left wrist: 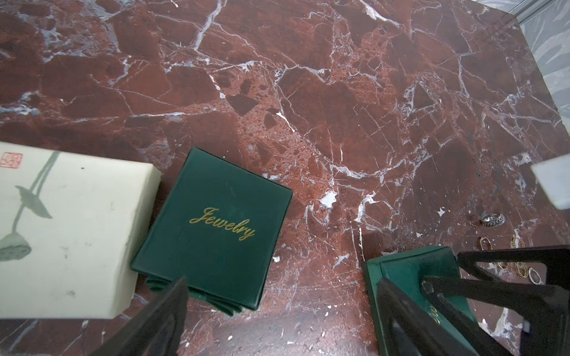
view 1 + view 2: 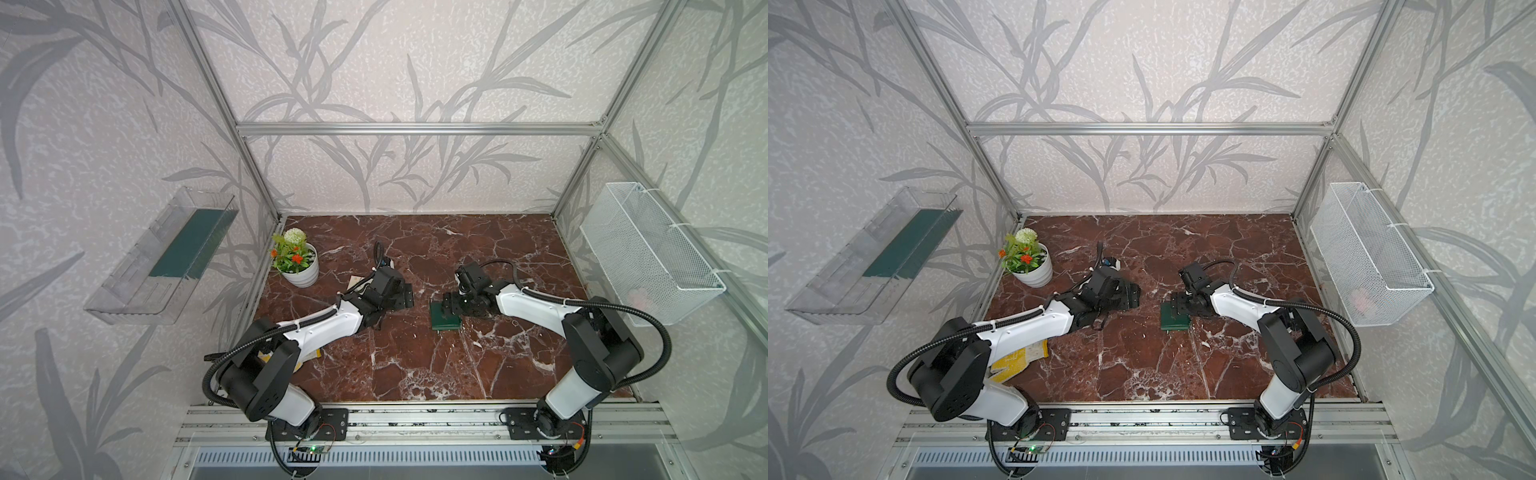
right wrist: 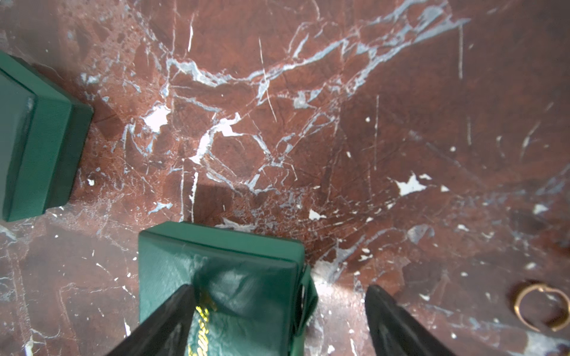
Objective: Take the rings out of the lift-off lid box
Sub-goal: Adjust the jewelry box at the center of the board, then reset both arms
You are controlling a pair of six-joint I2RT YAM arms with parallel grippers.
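Observation:
The lift-off lid box [image 3: 222,277] is small and green, a dark lid with gold lettering shut on a ribbed base; it also shows in both top views [image 2: 445,323] [image 2: 1174,322]. My right gripper [image 3: 280,288] hangs low over it, open: one finger [image 3: 172,317] lies above the lid, the other [image 3: 388,317] stands apart beside the box. The rings lie loose on the marble: a gold one [image 3: 543,308], a silver one [image 1: 493,219] and thin gold hoops [image 1: 524,271]. My left gripper [image 1: 283,280] is open over bare marble with nothing between its fingers.
A second green box [image 1: 212,228] marked "Jewelry" lies next to a cream box [image 1: 68,231] by the left gripper. A potted plant [image 2: 297,262] stands at the back left, a yellow cloth [image 2: 1021,357] lies under the left arm. A wire basket [image 2: 648,253] hangs on the right wall.

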